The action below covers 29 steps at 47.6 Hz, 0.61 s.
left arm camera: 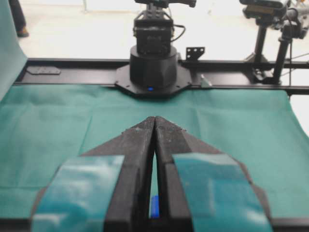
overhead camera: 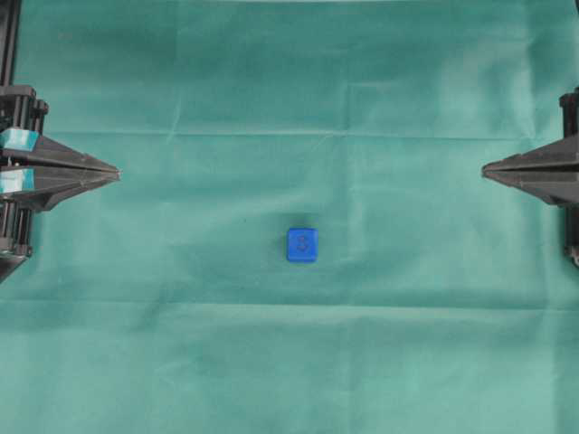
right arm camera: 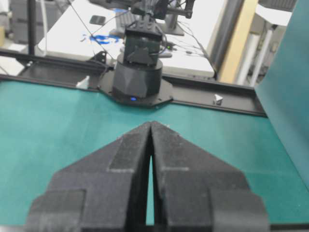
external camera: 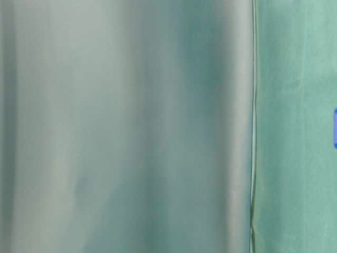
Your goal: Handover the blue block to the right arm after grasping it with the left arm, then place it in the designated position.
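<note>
From overhead, the blue block (overhead camera: 302, 244) lies flat on the green cloth (overhead camera: 289, 362) that covers the desk, a little below the middle and well apart from both arms; a faint mark is pressed into its top face, too small to read. The left gripper (overhead camera: 116, 174), with teal tape on its fingers, points in from the left edge with its jaws pressed together and nothing between them. The right gripper (overhead camera: 486, 168), all black, points in from the right edge, likewise closed and empty, and the two tips face each other across the cloth. In the table-level view most of the picture is a blurred grey-green surface; only a sliver of the blue block (external camera: 335, 127) shows at the right edge. The left wrist view shows the left gripper (left arm camera: 155, 119) level above the cloth, fingers meeting at the tip, and the blue block (left arm camera: 154, 207) glimpsed through the slit between them. The right wrist view shows the right gripper (right arm camera: 150, 123) closed in the same level pose.
</note>
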Each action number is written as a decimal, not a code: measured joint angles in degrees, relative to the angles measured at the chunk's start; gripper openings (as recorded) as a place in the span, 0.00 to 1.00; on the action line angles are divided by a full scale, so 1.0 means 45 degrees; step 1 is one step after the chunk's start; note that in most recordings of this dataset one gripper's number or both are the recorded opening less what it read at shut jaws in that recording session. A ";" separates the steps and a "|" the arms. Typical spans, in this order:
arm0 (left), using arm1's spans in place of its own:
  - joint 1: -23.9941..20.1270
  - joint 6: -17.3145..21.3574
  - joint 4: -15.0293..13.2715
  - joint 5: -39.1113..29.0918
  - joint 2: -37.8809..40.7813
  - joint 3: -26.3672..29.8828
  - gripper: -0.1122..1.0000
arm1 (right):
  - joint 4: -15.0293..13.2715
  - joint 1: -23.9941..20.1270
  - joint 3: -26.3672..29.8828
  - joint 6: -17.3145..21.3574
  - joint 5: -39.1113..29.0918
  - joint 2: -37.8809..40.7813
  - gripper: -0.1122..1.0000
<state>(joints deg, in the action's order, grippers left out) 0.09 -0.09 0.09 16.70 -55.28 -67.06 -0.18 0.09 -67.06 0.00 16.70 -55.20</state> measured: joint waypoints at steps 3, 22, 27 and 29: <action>0.0000 0.0000 -0.0020 -0.0293 0.0020 0.0020 0.12 | 0.0020 0.0020 0.0000 0.0098 -0.0059 0.0020 0.10; 0.0000 0.0039 -0.0020 -0.0703 0.0117 0.0039 0.12 | 0.0156 0.0078 0.0195 0.0488 -0.0859 0.0078 0.10; 0.0000 0.0039 -0.0020 -0.0703 0.0117 0.0117 0.12 | 0.0176 0.0078 0.0312 0.0566 -0.1348 0.0117 0.10; 0.0000 0.0059 -0.0020 -0.0703 0.0117 0.0137 0.12 | 0.0176 0.0078 0.0332 0.0586 -0.1465 0.0117 0.10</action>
<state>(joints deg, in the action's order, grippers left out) 0.09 0.18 0.00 13.54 -54.76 -66.45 0.62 0.44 -65.57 2.64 10.11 -54.67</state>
